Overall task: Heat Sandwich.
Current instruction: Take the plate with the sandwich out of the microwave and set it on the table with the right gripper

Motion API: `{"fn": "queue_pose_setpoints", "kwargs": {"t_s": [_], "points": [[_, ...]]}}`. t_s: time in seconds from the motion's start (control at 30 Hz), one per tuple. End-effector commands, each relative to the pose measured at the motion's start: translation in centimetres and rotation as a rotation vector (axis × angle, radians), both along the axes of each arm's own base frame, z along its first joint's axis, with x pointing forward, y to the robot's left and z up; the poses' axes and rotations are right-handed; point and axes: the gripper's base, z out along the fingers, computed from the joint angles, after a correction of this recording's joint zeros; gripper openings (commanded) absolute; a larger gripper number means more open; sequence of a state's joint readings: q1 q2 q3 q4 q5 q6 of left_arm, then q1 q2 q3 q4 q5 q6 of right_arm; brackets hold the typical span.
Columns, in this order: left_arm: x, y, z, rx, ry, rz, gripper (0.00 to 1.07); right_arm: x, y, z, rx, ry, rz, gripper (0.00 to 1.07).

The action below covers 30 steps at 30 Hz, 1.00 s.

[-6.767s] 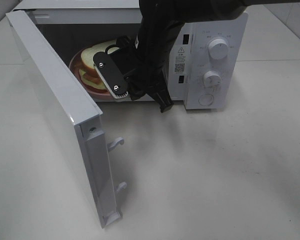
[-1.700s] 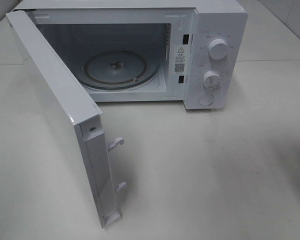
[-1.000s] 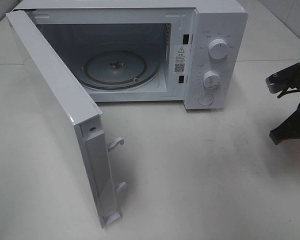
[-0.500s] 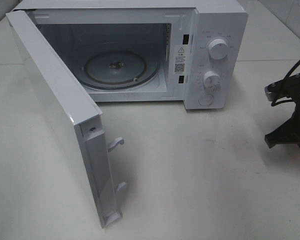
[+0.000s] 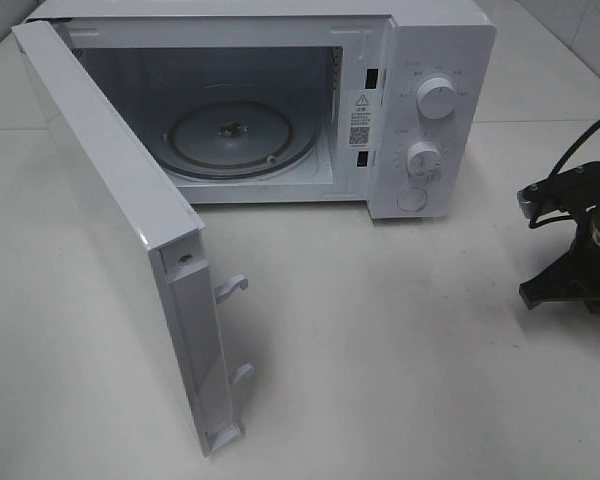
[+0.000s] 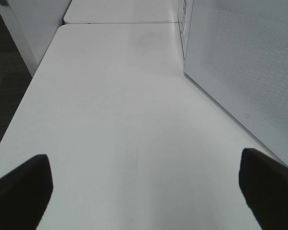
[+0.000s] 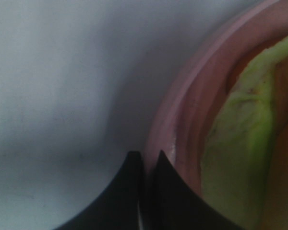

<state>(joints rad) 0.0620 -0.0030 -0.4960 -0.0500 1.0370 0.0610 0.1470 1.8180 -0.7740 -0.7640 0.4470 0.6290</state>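
white tabletop (image 5: 400, 330) all round, right claw (image 7: 146, 158) pinched shut on pink plate rim (image 7: 182, 110), sandwich (image 7: 240, 158) just beyond fingertips, left claw (image 6: 144, 187) gaping wide, far off, gripping nothing.

Right arm (image 5: 580, 250): showing only at the right edge of the high view, low over the table, wrist and cables visible. Right gripper (image 7: 146, 191): jaws standing pressed together, gripping the rim of a pink plate (image 7: 182, 115). Left gripper (image 6: 144, 187): fingers (image 6: 19, 187) standing spread wide, holding nothing, hovering above the tabletop.
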Motion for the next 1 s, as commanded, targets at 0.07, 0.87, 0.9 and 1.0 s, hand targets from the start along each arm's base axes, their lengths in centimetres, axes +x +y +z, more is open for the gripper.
{"fn": "queue_pose_setpoints", "kwargs": {"t_s": [0.07,0.87,0.9,1.0], "points": [[-0.3,-0.1,0.0,-0.005,-0.033,0.003,1.01,0.3,-0.2,0.0,-0.006,-0.011,0.012,0.02],[-0.3,-0.1,0.0,-0.005,-0.033,0.003,1.01,0.1,-0.3,0.2,-0.009,0.004,-0.024,0.47],[-0.3,-0.1,0.0,-0.005,-0.033,0.003,1.01,0.0,-0.3,0.6,-0.004,-0.003,-0.031,0.52],[-0.3,-0.1,0.0,-0.005,-0.033,0.003,1.01,-0.2,-0.3,1.5,0.004,-0.015,-0.047,0.57]]}}
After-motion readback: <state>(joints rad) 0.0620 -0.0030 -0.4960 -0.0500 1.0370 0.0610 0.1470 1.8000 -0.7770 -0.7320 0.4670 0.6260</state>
